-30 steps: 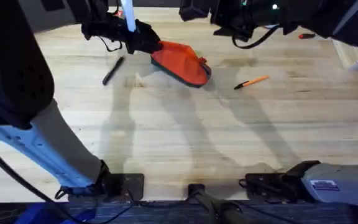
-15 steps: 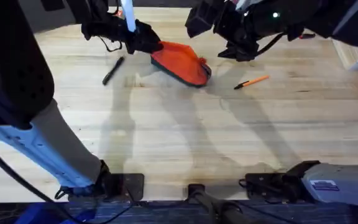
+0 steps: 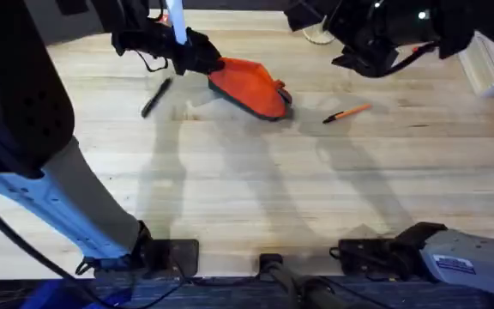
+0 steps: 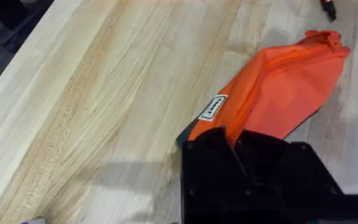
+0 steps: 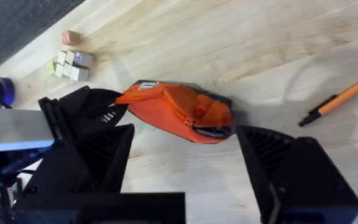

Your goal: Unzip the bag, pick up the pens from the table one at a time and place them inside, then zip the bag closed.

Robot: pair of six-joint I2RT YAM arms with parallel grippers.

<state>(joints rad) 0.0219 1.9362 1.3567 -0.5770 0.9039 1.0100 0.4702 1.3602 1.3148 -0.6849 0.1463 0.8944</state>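
From overhead, the left gripper (image 3: 202, 58) pins one end of the bag (image 3: 251, 87) on the tabletop (image 3: 256, 180), likely to anchor it for unzipping, with the black pen (image 3: 156, 96) and the orange pen (image 3: 347, 112) beside it. The left wrist view shows the fingers (image 4: 229, 146) clamped on that end; the right wrist view shows the right gripper (image 5: 185, 162) with fingers apart above the bag's free end

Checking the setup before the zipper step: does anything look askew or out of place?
Nothing stands out. The bag lies diagonally on the table, one end in the left end effector; both pens lie loose beside it.
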